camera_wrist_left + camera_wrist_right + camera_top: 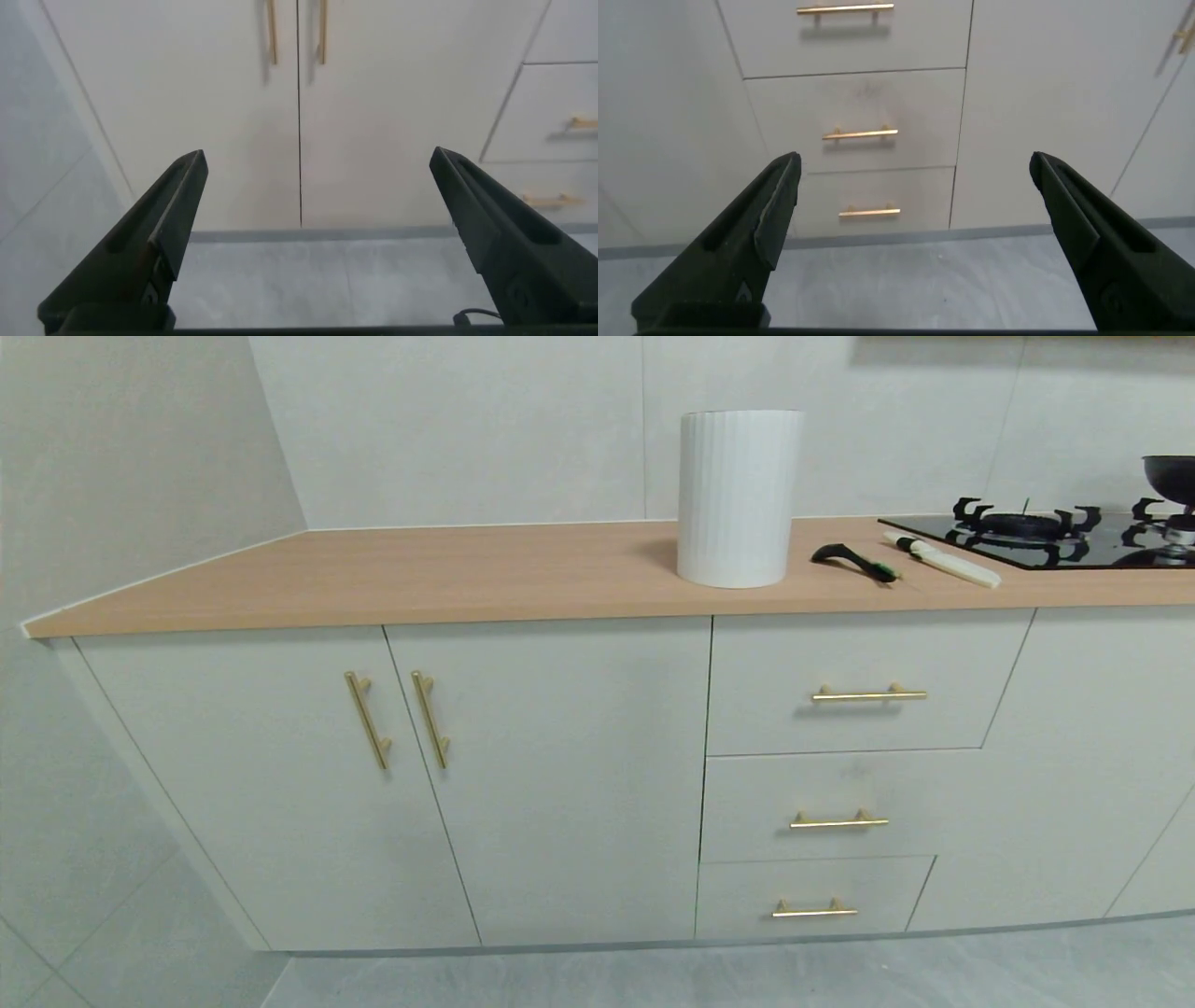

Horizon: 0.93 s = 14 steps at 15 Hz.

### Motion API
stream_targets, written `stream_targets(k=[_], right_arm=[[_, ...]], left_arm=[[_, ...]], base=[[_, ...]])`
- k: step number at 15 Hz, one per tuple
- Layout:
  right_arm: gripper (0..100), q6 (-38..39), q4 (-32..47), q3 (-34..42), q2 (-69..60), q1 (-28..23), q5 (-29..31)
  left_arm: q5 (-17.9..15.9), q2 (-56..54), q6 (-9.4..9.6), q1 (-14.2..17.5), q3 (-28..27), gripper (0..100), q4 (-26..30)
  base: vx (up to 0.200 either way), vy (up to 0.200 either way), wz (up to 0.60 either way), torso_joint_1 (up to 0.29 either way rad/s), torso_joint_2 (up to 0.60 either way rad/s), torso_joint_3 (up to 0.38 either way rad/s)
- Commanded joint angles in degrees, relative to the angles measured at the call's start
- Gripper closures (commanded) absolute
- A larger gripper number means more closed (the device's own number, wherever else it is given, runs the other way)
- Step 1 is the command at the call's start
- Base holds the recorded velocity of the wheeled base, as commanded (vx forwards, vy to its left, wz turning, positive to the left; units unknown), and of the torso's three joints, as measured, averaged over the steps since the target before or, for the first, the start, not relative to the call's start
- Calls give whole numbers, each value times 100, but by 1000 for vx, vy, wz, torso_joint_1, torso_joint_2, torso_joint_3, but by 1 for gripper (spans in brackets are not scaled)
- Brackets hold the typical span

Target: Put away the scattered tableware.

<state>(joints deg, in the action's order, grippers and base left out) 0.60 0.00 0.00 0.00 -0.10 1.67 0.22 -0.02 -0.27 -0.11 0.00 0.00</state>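
Two lie parallel, diagonal: peeler, knife.

The counter looks like matt wood; the white ribbed canister smooth and matt; drawer handles shiny brass-coloured metal; the hob glossy black glass.

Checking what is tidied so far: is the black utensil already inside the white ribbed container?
No, the black utensil lies on the wooden countertop beside the white ribbed container, apart from it.
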Motion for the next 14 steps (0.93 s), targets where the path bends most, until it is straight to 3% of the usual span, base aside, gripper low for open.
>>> stream_targets(k=[1,7,12,14], right_arm=[[0,11,0,0,9,1,0],[0,2,0,0,9,1,9],[0,11,0,0,0,1,9],[0,11,0,0,0,1,9]], left_arm=[[4,2,-8,2,0,0,0],[4,2,-8,2,0,0,0],[4,2,-8,2,0,0,0],[4,2,-8,2,0,0,0]], base=[[0,0,0,0,0,0],[0,0,0,0,0,0],[0,-200,0,2,0,1],[0,0,0,0,0,0]])
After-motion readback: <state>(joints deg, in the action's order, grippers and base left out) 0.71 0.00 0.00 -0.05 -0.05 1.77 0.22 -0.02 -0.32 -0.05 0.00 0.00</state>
